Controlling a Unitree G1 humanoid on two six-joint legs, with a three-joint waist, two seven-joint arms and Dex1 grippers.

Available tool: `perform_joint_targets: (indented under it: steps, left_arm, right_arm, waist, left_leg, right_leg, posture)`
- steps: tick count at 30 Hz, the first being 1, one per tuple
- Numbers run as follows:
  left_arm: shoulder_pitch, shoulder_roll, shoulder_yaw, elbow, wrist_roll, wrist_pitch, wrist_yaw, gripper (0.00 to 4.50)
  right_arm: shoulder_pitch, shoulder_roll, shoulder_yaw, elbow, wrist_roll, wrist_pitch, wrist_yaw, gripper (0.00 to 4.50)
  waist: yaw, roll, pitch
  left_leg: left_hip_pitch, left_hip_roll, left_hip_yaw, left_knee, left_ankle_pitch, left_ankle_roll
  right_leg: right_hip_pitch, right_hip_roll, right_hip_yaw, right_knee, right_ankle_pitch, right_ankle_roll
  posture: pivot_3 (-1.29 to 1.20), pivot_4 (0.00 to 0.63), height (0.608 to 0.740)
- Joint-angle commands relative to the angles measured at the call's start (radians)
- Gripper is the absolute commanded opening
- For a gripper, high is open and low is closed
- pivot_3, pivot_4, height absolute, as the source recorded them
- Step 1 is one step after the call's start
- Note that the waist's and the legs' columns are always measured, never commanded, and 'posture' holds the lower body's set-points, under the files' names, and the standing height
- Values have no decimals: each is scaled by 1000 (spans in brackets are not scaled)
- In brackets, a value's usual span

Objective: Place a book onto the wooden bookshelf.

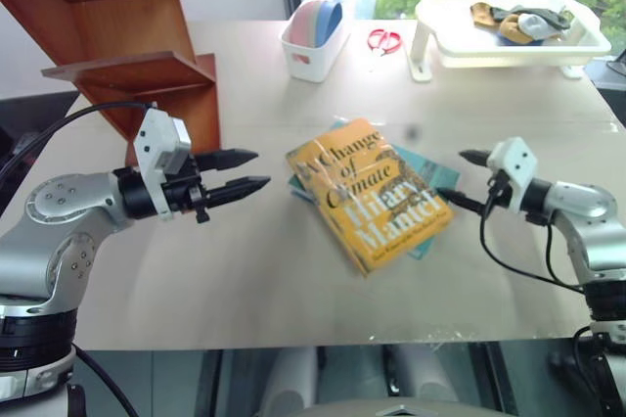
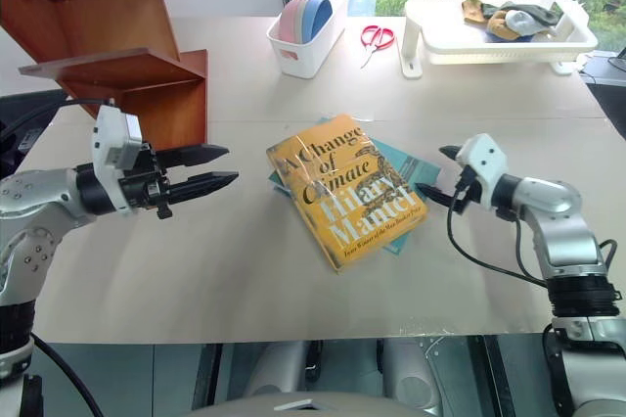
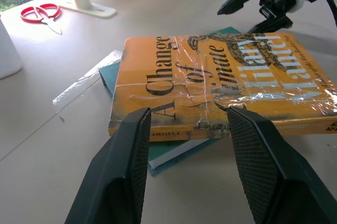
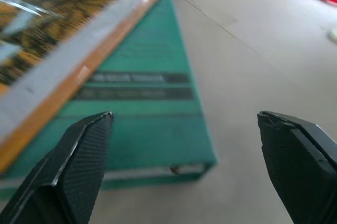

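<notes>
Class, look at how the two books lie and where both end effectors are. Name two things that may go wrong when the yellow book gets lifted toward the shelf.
1. The book lies on the teal book; the open right end effector sits at the teal edge and may grab or drag it.
2. The glossy wrapping may let the book slip from the part-open left end effector, and the wooden bookshelf boards slant, so it may slide off.

I read black "A Change of Climate" on the yellow-orange book (image 1: 370,193) at table centre, pale "Hilary Mantel" below it, smaller subtitle line unreadable, teal book (image 4: 152,103) lettering blurred
</notes>
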Motion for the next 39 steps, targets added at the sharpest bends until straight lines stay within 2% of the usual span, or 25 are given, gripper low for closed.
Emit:
perform_joint_targets:
  steps: [1,9,15,20,23,30,35,39]
  left_arm:
    - [9,3,36,-23,-2,-10,5,2420]
    - [24,-2,40,-20,-8,-5,12,2420]
    - [51,-36,31,-10,-29,30,39,2420]
    - [78,-101,12,26,-65,87,66,2420]
    - [80,-166,15,84,-118,153,97,2420]
    - [152,-199,-72,160,-184,284,-28,2420]
    - [71,-298,-28,272,-296,391,19,2420]
    - [36,-309,-27,346,-322,476,31,2420]
  right_arm:
    - [9,25,27,-109,24,19,-3,4500]
    - [6,62,77,-180,33,77,-9,4500]
    - [-23,24,-7,-166,93,131,-13,4500]
    - [10,-75,-128,-214,240,181,92,4500]
    - [45,-183,-203,-258,320,245,173,4500]
    - [72,-381,-346,-294,456,380,267,4500]
    - [116,-426,-428,-349,524,376,345,4500]
    - [180,-427,-491,-412,566,360,397,4500]
  waist:
    - [2,0,0]
    - [6,0,0]
    - [6,0,0]
    - [10,0,0]
    - [12,0,0]
    - [4,0,0]
    - [11,0,0]
    - [18,0,0]
  left_leg:
    - [0,0,0,0,0,0]
    - [0,0,-1,1,0,0]
    - [0,0,-1,1,0,0]
    - [-1,-1,-1,1,0,0]
    - [-1,0,-2,1,0,0]
    - [0,0,-1,2,0,0]
    - [0,0,-1,3,0,0]
    - [-1,-1,-2,5,0,0]
  right_leg:
    - [0,0,0,0,0,0]
    - [0,-1,-1,0,0,0]
    - [0,-1,-1,0,0,0]
    - [1,-2,-2,0,0,0]
    - [1,-2,-2,0,0,0]
    - [1,-2,-1,1,0,0]
    - [2,-2,-3,1,0,0]
    - [3,-2,-5,0,0,0]
  posture:
    - [0,150,740]
    - [0,150,740]
    - [0,150,740]
    - [0,150,740]
    - [0,150,740]
    - [0,150,740]
    - [0,150,740]
    - [0,150,740]
